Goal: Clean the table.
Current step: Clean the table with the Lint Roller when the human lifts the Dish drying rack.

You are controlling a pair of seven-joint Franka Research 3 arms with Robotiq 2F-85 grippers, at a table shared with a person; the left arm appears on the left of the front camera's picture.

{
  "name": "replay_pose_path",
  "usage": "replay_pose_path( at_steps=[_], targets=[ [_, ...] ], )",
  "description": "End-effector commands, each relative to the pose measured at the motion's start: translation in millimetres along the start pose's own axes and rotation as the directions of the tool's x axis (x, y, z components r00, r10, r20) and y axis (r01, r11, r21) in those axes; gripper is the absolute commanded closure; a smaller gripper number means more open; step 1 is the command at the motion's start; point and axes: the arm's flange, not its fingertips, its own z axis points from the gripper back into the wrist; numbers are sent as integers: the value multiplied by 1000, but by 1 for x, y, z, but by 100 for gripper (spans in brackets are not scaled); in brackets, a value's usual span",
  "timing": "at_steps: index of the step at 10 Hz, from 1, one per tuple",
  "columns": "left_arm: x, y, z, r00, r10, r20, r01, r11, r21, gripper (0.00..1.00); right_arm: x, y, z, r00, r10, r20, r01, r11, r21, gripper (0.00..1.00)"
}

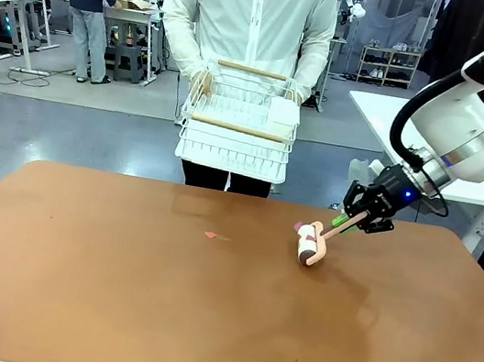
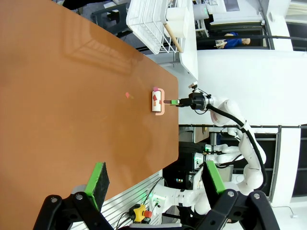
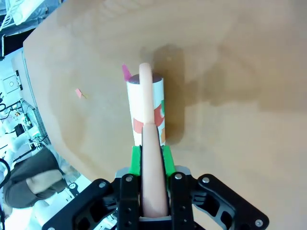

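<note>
Pink-handled lint roller (image 1: 310,242), clamped by the right pincer (image 3: 151,157), touches the table (image 1: 112,289); left pincer (image 2: 155,165) gapes empty.

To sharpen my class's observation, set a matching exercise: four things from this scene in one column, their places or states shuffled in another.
Column 1:
1 roller
2 pink scrap
3 white rack
4 left gripper

Column 2:
A open, holding nothing
B carried by the person
C loose on the table
D handle clamped in the right gripper

Pairs: 1-D, 2-C, 3-B, 4-A
</note>
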Motion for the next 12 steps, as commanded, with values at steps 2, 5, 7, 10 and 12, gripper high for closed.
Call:
replay_pose_path(
  at_steps=[2, 5, 7, 10, 12],
  targets=[
    [-2, 0, 3, 1000, -12, -7, 12, 1000, -13, 0, 7, 8, -33, 999, -41, -19, 39, 995, -94, 79],
    [-2, 0, 3, 1000, -12, -7, 12, 1000, -13, 0, -1, 35, -65, 998, -28, -63, 22, 996, -87, 79],
    [-2, 0, 3, 1000, -12, -7, 12, 1000, -13, 0, -15, 63, -103, 994, -13, -112, 3, 996, -90, 79],
    [-2, 0, 3, 1000, -12, -7, 12, 1000, -13, 0, -34, 102, -142, 996, -80, -47, 75, 992, -101, 79],
    [-2, 0, 3, 1000, -12, -7, 12, 1000, -13, 0, -42, 124, -159, 997, -63, -52, 59, 995, -77, 79]
  ],
)
